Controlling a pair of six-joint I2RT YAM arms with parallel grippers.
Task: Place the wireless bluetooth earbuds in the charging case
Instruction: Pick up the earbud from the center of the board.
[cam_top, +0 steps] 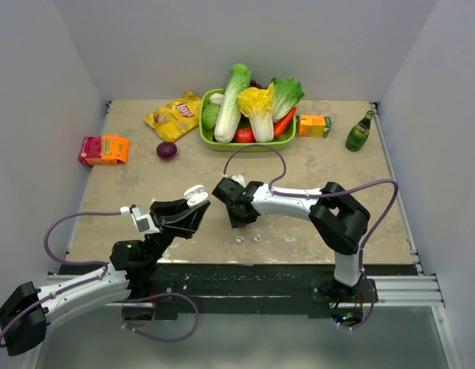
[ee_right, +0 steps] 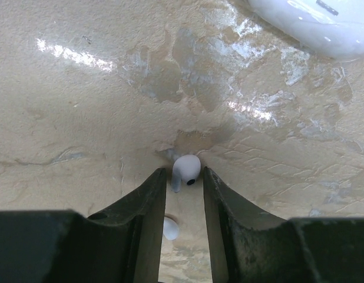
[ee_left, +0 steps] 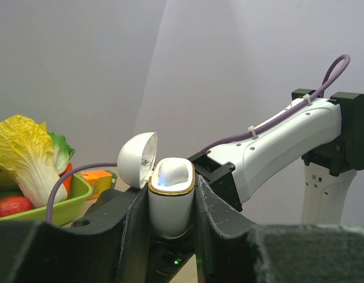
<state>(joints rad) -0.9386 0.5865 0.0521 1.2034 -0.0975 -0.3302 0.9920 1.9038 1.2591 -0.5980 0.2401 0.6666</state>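
My left gripper (ee_left: 171, 188) is shut on the white charging case (ee_left: 170, 209) and holds it upright above the table. The case's lid (ee_left: 138, 159) is flipped open, and a white rounded shape sits inside the gold rim. From above, the case (cam_top: 196, 193) is just left of my right gripper (cam_top: 238, 217). That gripper (ee_right: 184, 173) points down at the table, its jaws narrowly open around one white earbud (ee_right: 188, 167) at the tips. A second earbud (ee_right: 170, 227) lies further back between the fingers. Two earbuds (cam_top: 239, 239) (cam_top: 257, 237) show on the table near the front edge.
At the back stands a green basket (cam_top: 257, 146) of vegetables. Around it are a yellow chips bag (cam_top: 174, 115), a red onion (cam_top: 167, 150), an orange-pink box (cam_top: 104, 149), a juice box (cam_top: 314, 125) and a green bottle (cam_top: 360, 132). Walls close in both sides.
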